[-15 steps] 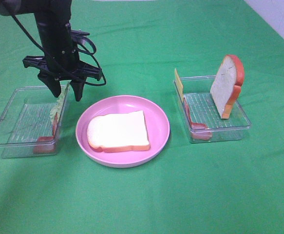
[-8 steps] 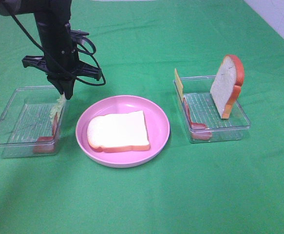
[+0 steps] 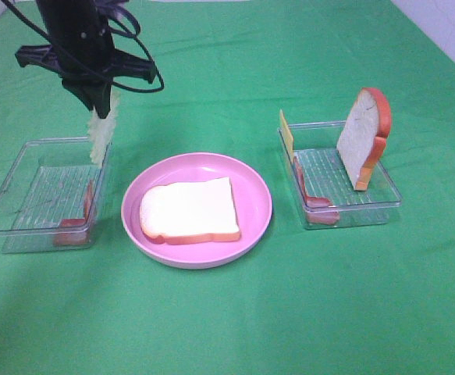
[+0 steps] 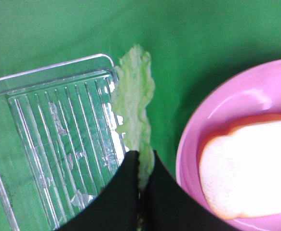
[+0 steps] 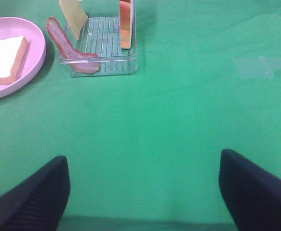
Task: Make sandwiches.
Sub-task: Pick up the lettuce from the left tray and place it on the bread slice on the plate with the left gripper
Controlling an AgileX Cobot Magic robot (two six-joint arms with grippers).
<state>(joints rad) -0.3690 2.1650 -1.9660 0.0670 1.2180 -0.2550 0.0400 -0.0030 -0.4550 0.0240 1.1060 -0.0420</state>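
Upper left, the fingers (image 4: 123,192) of the left gripper (image 3: 96,109) pinch the lettuce leaf (image 3: 101,134), which dangles over the tray (image 3: 24,228) edge. Best swing it above the bread slice (image 3: 190,211) on the pink plate (image 3: 211,160) at mid-frame, then lower it flat. The right gripper (image 5: 142,190) has its fingers apart, empty.

Two trays (image 3: 24,195), one plate (image 3: 257,191), two bread slices (image 3: 190,209), two bacon strips (image 3: 318,206), one lettuce (image 3: 101,134), one cheese (image 3: 286,134).

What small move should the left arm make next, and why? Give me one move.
Probably swing the left gripper sideways until the lettuce hangs over the bread slice on the pink plate. The jaws are shut on the top of the lettuce, it dangles at the edge of the tray beside the plate, and the bread lies flat with nothing on it yet.
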